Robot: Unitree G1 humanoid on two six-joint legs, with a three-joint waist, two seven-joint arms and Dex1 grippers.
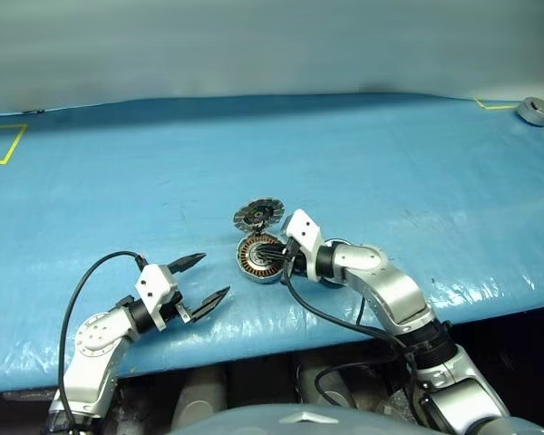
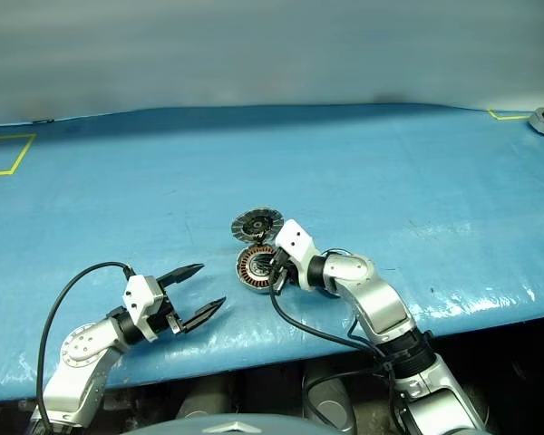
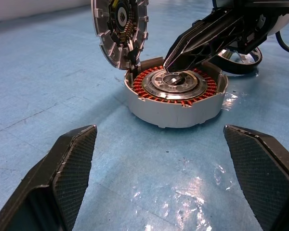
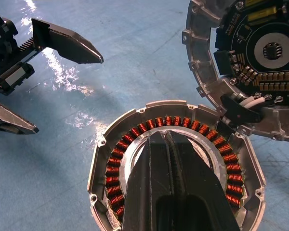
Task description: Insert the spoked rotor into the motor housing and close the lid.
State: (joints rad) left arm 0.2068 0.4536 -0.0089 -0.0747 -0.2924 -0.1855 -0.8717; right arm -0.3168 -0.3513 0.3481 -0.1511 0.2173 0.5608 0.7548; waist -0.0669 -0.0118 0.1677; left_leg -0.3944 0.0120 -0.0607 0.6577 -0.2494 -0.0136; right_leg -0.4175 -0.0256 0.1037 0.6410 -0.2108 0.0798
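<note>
The motor housing (image 1: 257, 261) sits near the blue table's front edge, with copper windings (image 4: 111, 166) round a silver hub (image 3: 176, 83). Its lid (image 1: 258, 216) stands open on the far side, ribbed rim and dark centre (image 4: 272, 50) facing up. My right gripper (image 4: 166, 134) is shut with nothing between its fingers, its tips just over the housing's hub (image 3: 167, 65). The spoked rotor (image 3: 241, 61) lies on the table behind the right gripper, mostly hidden by it. My left gripper (image 1: 216, 275) stands open to the left of the housing, apart from it and pointing at it.
The blue table cover (image 1: 344, 154) stretches wide behind the housing. A grey round object (image 1: 537, 111) lies at the far right corner by yellow tape. A yellow tape square (image 1: 4, 145) marks the far left. The table's front edge (image 1: 254, 349) runs just below both grippers.
</note>
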